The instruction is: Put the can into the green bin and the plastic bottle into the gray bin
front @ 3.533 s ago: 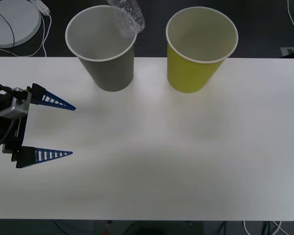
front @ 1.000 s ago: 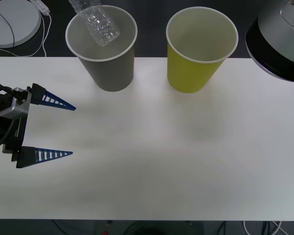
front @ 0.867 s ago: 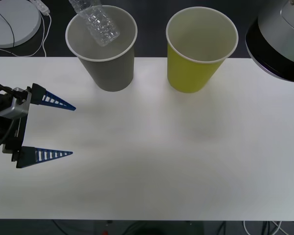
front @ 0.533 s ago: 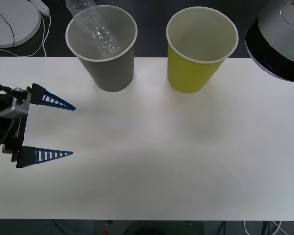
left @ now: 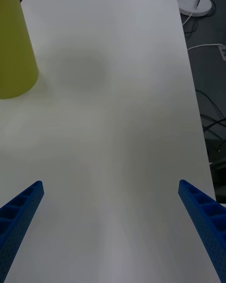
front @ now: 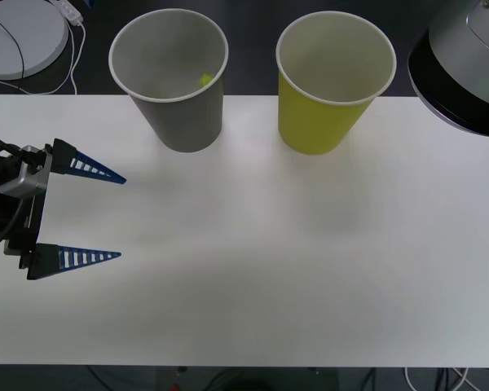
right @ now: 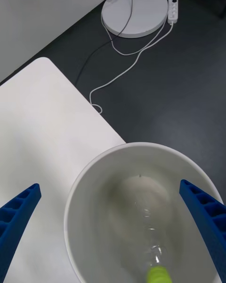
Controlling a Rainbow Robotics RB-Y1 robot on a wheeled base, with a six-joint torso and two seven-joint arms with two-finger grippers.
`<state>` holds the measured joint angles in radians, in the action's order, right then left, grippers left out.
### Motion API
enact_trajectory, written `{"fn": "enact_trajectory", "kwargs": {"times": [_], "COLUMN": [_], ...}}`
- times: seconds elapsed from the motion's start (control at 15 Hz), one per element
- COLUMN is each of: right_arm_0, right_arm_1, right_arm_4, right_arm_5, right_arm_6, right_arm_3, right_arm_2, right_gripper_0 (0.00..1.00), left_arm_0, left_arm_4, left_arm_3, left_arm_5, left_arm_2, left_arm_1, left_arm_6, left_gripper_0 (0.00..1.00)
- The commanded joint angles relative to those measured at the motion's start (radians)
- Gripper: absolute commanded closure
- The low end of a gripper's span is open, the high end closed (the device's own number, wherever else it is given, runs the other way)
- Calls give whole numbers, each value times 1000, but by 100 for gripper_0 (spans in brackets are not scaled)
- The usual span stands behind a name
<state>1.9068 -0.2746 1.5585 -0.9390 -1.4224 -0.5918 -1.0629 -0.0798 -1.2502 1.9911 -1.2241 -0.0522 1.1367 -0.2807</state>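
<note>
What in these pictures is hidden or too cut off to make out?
- Plastic bottle: front view, the gray bin's wall hides all but a speck of green cap.
- Green bin: front view, its bottom is out of sight, so a can inside cannot be judged; the left wrist view cuts it at the edge.
- Right arm: front view, cut off at the corner.

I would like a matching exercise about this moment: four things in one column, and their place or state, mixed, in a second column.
Things:
1. plastic bottle
2. green bin
3. left gripper
4. right gripper

Place or state:
A. open, above the gray bin
B. open, high over the white table near its left edge
C. inside the gray bin, cap upward
D. upright on the table, right of the gray bin

Pairs: 1-C, 2-D, 3-B, 4-A
</note>
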Motion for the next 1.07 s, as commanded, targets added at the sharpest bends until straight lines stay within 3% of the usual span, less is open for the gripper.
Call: {"fn": "enact_trajectory", "kwargs": {"times": [0.07,0.4,1.07], "right_arm_0": [0,-8,-124], "right_arm_1": [-2,-40,-202], "right_arm_4": [0,-28,-57], "right_arm_5": [0,-26,-57], "right_arm_6": [2,31,83], "right_arm_3": [0,-48,-316], "right_arm_2": [0,1,77], "right_gripper_0": [0,0,0], "left_arm_0": [0,0,0], "left_arm_4": [0,0,0], "left_arm_3": [0,0,0], "left_arm_5": [0,0,0], "left_arm_2": [0,0,0], "left_arm_1": [0,0,0], "left_arm_6": [0,0,0], "left_gripper_0": [0,0,0]}}
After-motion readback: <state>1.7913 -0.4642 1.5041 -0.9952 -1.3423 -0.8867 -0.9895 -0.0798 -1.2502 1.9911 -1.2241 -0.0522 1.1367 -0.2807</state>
